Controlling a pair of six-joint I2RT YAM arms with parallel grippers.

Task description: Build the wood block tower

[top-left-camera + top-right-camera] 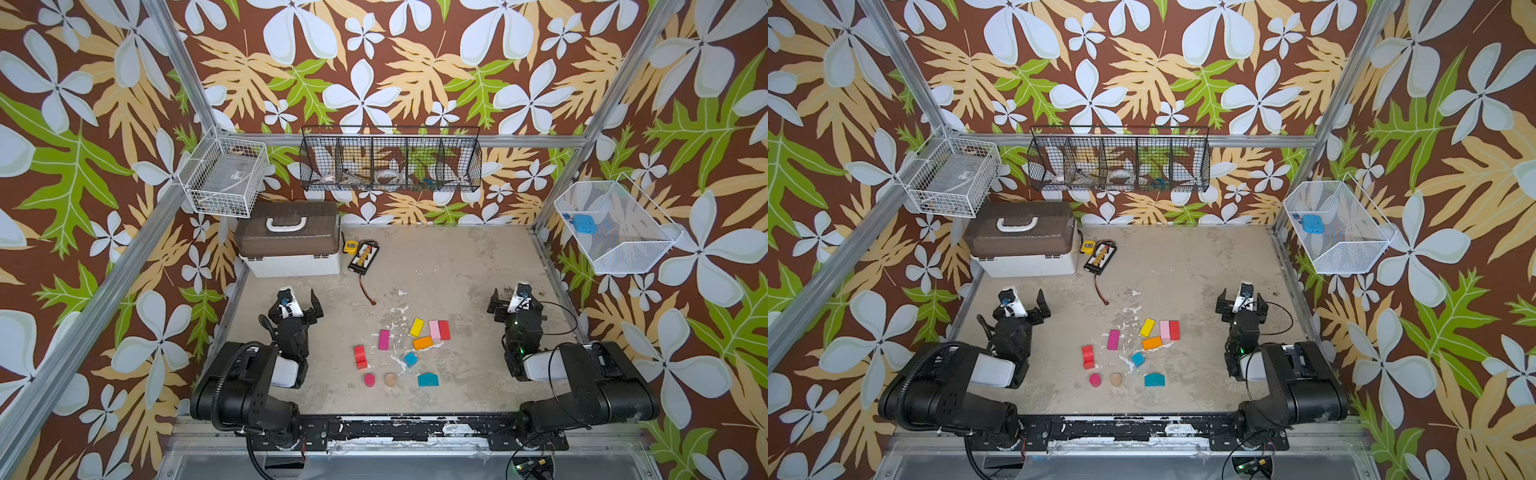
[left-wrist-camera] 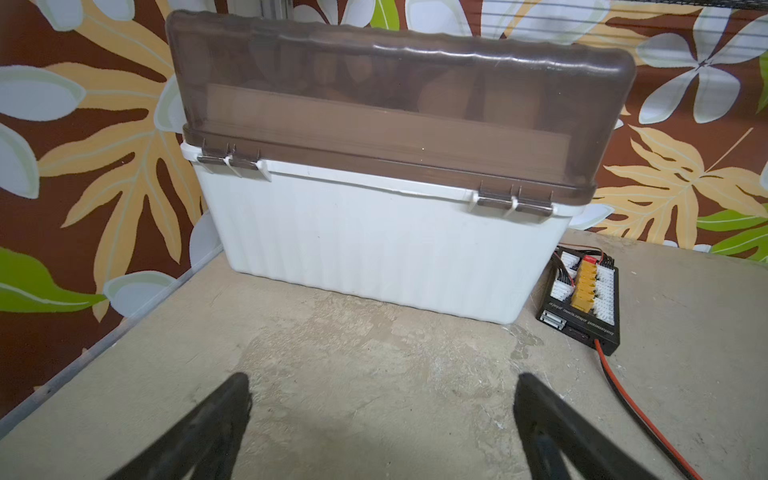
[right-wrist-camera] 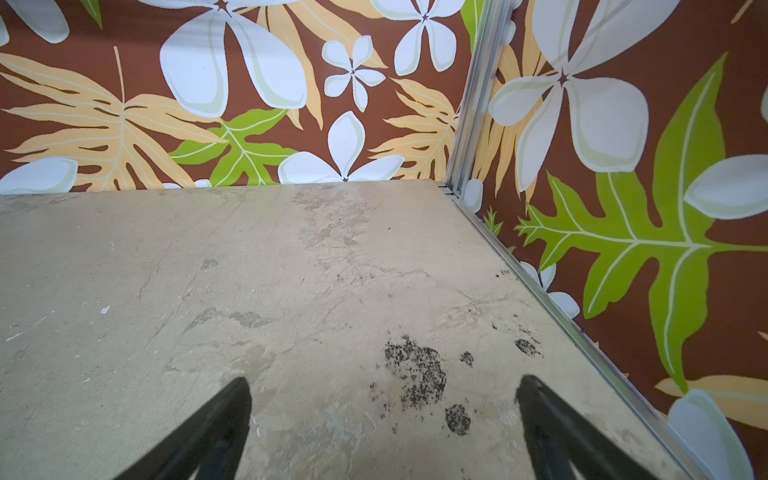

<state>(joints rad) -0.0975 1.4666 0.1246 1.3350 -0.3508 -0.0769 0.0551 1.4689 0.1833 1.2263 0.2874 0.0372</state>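
Observation:
The wood blocks lie loose and flat on the table in both top views, between the two arms: yellow, pink, red, orange, a magenta brick, a red piece, a blue cube, a teal house shape, a magenta cylinder and a tan one. No tower is in view. My left gripper stands open and empty, left of the blocks. On the right, my right gripper is open over bare table.
A white toolbox with a brown lid stands at the back left, a black charger board with a red-black wire beside it. Wire baskets hang on the walls; the right one holds a blue case.

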